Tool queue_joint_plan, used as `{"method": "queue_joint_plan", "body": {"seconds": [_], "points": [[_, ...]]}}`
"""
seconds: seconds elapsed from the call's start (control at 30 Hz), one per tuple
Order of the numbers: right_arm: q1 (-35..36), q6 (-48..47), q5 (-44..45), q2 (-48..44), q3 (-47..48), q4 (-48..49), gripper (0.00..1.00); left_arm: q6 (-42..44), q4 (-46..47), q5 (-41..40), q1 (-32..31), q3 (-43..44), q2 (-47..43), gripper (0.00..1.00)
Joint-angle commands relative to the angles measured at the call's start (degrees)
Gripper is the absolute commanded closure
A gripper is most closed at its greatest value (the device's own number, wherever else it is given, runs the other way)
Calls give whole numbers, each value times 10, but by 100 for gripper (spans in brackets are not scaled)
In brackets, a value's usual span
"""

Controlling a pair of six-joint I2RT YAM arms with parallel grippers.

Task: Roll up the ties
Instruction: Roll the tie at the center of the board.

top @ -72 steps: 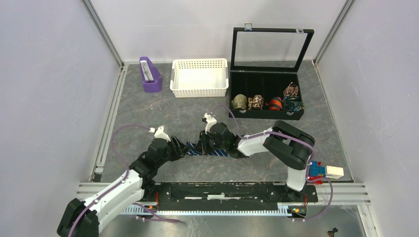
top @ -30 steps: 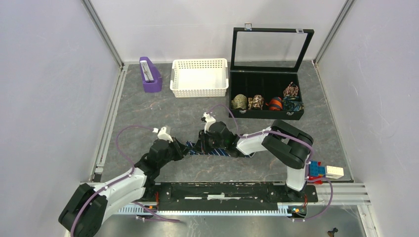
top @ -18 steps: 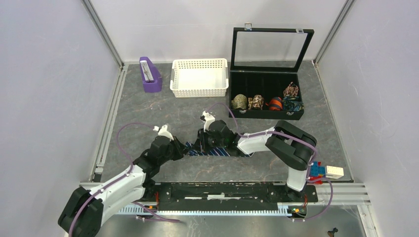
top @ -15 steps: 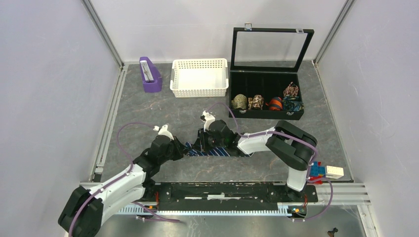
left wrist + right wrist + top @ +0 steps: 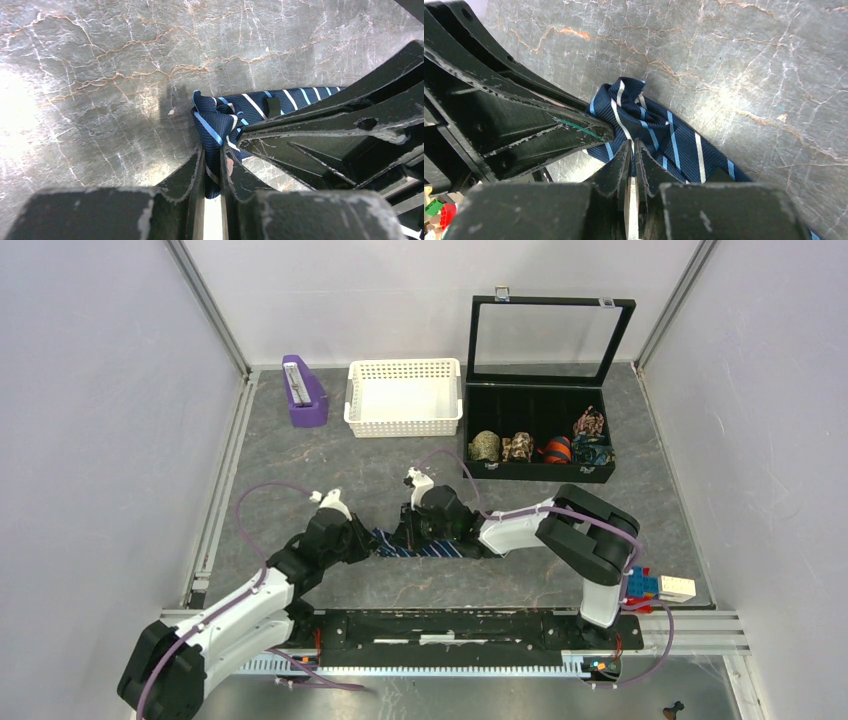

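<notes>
The navy tie [image 5: 432, 548] with thin light-blue stripes lies on the table [image 5: 330, 470], near the front and about in the middle, between the two arms. Most of it is a flat strip that runs to the right under the right arm. Its left end is folded up into a small bunch.

The left gripper [image 5: 368, 540] comes from the left. Its jaws are almost closed and they pinch the folded end of the tie [image 5: 216, 120] between the fingertips [image 5: 197, 160].

The right gripper [image 5: 632, 146] meets it from the right. Its jaws are also nearly together, with the striped cloth [image 5: 669, 137] caught between them. The two grippers are just beside each other at the bunch.

Far on the right stands a black case [image 5: 540, 472] with its lid open and patterned rolls [image 5: 486, 446] inside. A white basket [image 5: 403, 425] is to its left.
</notes>
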Motion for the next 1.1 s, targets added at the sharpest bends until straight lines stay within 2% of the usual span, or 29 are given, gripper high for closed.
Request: {"method": "queue_joint_plan", "body": {"seconds": [0.0,0.43,0.8,1.07], "points": [[9,0,9,12,11,23,90,36,-39,-24,1,39,-15,86],[21,9,3,36,34,33,91,48,-73,-20,1,66,-17,86],[29,20,-11,61,59,52,90,78,-161,-42,1,115,10,86],[30,26,-21,68,58,67,90,76,-168,-64,-9,121,40,86]]}}
